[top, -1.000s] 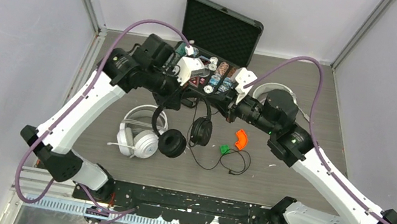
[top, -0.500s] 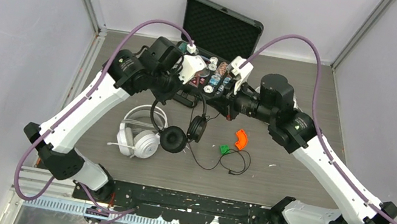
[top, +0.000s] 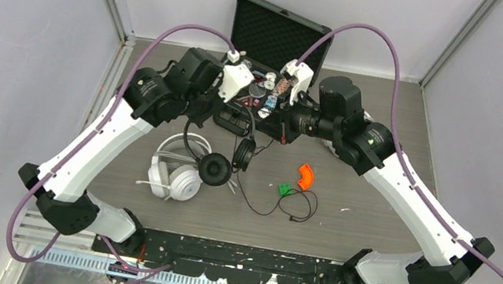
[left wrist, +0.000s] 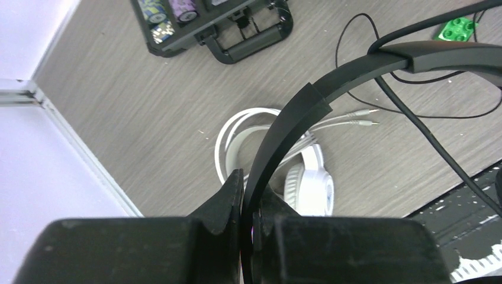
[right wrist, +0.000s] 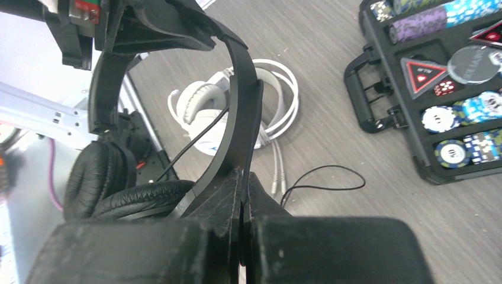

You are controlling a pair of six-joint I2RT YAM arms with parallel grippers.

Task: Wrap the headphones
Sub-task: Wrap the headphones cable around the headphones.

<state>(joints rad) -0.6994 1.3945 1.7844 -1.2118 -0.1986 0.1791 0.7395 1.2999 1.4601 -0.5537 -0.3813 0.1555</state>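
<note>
While both arms are up and bent inward over the back-middle of the table, you've got the black headphones (top: 215, 169) hanging between them. Your left arm comes in from the left with its elbow high and its wrist turned toward the centre. The left gripper (left wrist: 245, 190) is pinched tight on the headband, with the band's thin edge squeezed between the two fingers. Your right arm mirrors that from the other side. The right gripper (right wrist: 243, 177) is clamped just as narrow on the headphones' thin black cable.

So the band is up in the air with both padded cups hanging under it, just in front of the open poker chip case (top: 281, 34). Can't tell from above whether the lower cup clears the table.

Its thin black cable (top: 296, 211) drops down and lies in a loose loop on the table, near a green brick (top: 284, 189) and an orange plastic piece (top: 305, 176). One white headset (top: 176, 176) sits flat on the table below your left wrist, its white cord looped beside it.
</note>
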